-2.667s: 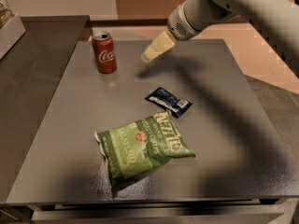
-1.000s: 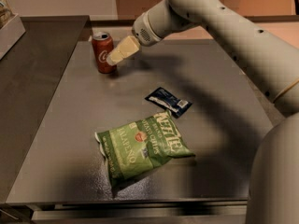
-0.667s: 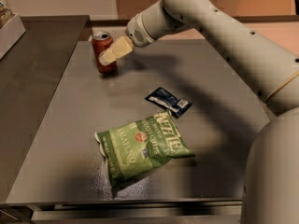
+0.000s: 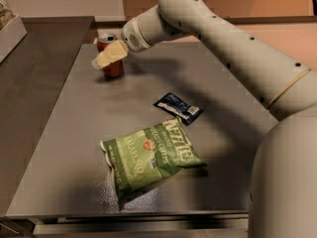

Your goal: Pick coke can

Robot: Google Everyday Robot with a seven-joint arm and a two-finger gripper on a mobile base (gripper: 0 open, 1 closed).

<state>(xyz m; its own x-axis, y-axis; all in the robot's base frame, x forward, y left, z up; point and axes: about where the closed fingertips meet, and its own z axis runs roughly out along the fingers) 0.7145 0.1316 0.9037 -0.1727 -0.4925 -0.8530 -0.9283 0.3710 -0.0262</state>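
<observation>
The coke can (image 4: 115, 70), red with a silver top, stands upright at the far left of the grey table (image 4: 69, 133). My gripper (image 4: 107, 56), cream-coloured at the end of the white arm, reaches in from the right. It sits in front of the can's upper half, covering its middle. Only the can's top rim and lower part show around it. I cannot see whether the gripper touches the can.
A green chip bag (image 4: 151, 155) lies flat near the table's front. A small dark blue packet (image 4: 178, 108) lies right of centre. A darker counter (image 4: 34, 73) adjoins on the left, with a white bin (image 4: 10, 31) at its back. My arm's bulk fills the right side.
My gripper has swung left across the back of the table, from right of the can to directly over its upper half. The can, bag and packet have not moved.
</observation>
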